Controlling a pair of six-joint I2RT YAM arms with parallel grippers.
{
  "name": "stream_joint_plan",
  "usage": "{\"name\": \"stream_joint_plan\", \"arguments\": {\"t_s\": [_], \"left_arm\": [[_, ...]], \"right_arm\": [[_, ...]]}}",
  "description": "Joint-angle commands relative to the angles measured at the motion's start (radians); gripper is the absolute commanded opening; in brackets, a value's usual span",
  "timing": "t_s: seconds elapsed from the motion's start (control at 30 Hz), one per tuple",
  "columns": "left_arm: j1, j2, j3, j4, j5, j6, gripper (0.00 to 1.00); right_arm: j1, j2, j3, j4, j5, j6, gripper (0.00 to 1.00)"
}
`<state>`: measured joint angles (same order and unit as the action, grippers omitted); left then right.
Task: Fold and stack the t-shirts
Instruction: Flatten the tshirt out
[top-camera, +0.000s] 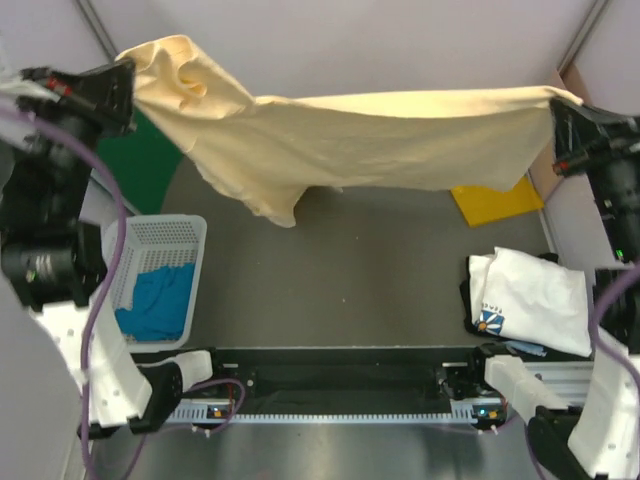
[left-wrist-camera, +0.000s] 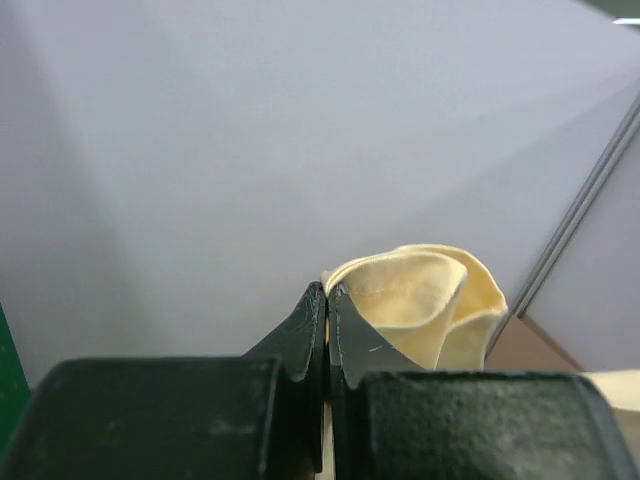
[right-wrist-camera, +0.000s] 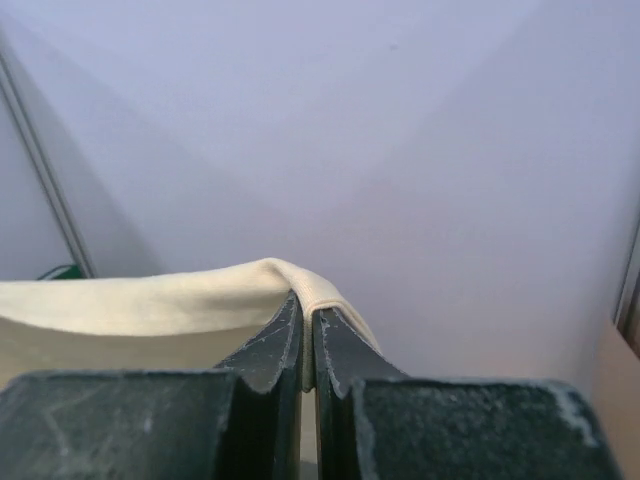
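Jaws clamped at both ends — left gripper (left-wrist-camera: 327, 292) and right gripper (right-wrist-camera: 305, 300) pinch the peach-yellow t-shirt (top-camera: 380, 140), its long axis strung between them, body sagging below.

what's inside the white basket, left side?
A crumpled teal-blue t-shirt lies in the white basket, filling its near half. Whatever is beneath the shirt is hidden by the cloth.
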<state>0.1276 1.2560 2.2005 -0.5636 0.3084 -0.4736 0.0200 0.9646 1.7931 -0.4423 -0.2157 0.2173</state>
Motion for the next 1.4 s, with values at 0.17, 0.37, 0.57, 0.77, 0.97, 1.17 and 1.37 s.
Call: {"name": "stream_joint_plan", "arguments": {"t_s": [0.17,0.37,0.57,0.77,0.97,1.17,1.37], "left_arm": [[-0.006,-0.014,0.152,-0.032,-0.069,0.037,0.0],[-0.005,0.207,0.269,0.016,-0.016,-0.031,0.0],[-0.003,0.51,0.307,0.054,0.034,-0.088,0.0],[-0.002,0.862,0.343,0.071,0.138,-0.137,0.0],[-0.029,1.118,0.338,0.126,0.189,-0.181,0.0],[-0.036,1.171,0.337,0.192,0.193,-0.26,0.0],[-0.04,1.119,0.329,0.176,0.205,-0.263,0.0]], "right_arm": [[0.017,-0.11,-0.005,-0.003,0.094,-0.05,0.0],[0.017,0.014,-0.044,0.037,0.13,-0.067,0.0],[0.014,0.285,-0.103,0.157,0.116,-0.032,0.0],[-0.011,0.711,-0.057,0.233,0.023,0.026,0.0],[-0.061,1.136,0.104,0.272,-0.1,0.144,0.0],[-0.086,1.338,0.323,0.221,-0.142,0.211,0.0],[-0.098,1.313,0.356,0.191,-0.16,0.206,0.0]]}}
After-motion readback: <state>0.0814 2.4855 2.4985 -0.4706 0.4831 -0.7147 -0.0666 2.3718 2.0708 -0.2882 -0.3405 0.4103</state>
